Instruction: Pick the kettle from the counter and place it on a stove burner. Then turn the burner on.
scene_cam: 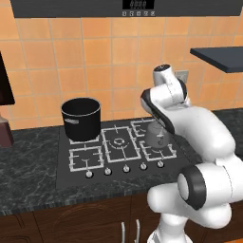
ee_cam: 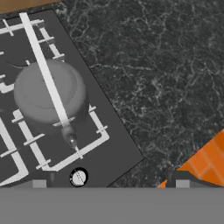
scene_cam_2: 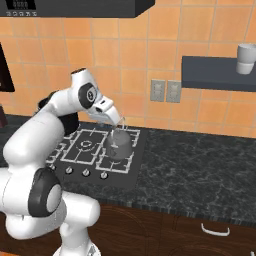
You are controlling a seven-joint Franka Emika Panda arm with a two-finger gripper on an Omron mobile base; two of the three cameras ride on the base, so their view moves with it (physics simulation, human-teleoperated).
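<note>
Gripper (scene_cam_2: 119, 125) hovers above kettle (scene_cam_2: 118, 145), jaw state unclear. Kettle sits on front right stove burner (scene_cam: 159, 151); placing looks done. Next: reach knob (ee_cam: 78, 177), turn burner on.

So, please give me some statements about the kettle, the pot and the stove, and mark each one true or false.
1. The small squat grey metal kettle stands on a stove burner at the right side of the black cooktop. True.
2. The tall black cylindrical pot lies on its side on the dark marbled stone counter. False: it stands upright on the rear left burner.
3. A row of round knobs runs along the front edge of the cooktop. True.
4. The kettle is inside the pot. False: they stand apart, on different burners.
5. A pale cup stands on the dark wall shelf. True.
</note>
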